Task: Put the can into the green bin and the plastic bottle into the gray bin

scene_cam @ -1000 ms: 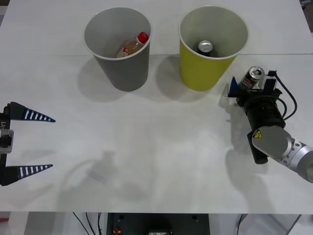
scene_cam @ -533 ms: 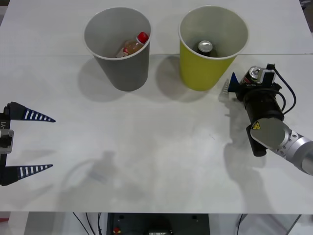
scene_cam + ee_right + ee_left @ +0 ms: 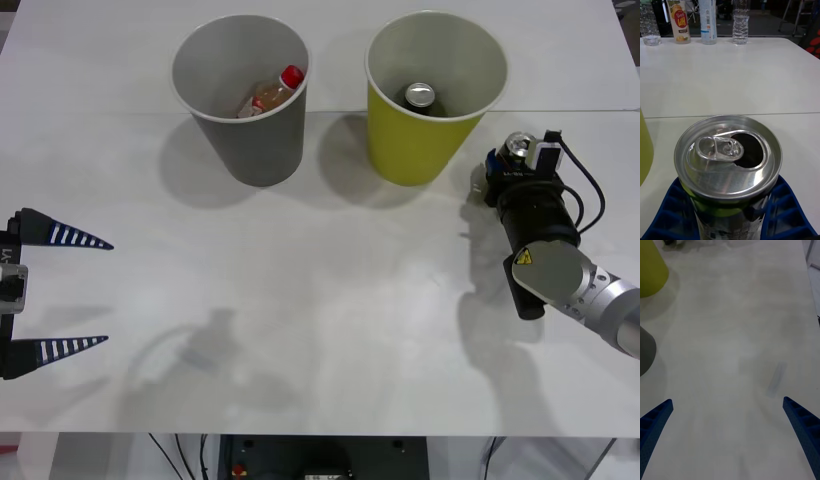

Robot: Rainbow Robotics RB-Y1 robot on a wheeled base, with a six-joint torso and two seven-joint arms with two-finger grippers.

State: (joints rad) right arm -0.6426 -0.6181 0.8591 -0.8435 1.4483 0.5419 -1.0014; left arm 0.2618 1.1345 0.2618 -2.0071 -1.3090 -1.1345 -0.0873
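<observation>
Though gripped, can (image 3: pixel 728 165) upright.

The front camera hangs above the arms, looking forward and down over the white table (image 3: pixel 320 300). The right wrist camera sits very close behind the can (image 3: pixel 728 161), facing level across the tabletop. The left wrist camera looks down along the table from farther back. All three catch the green bin (image 3: pixel 432 95).
</observation>
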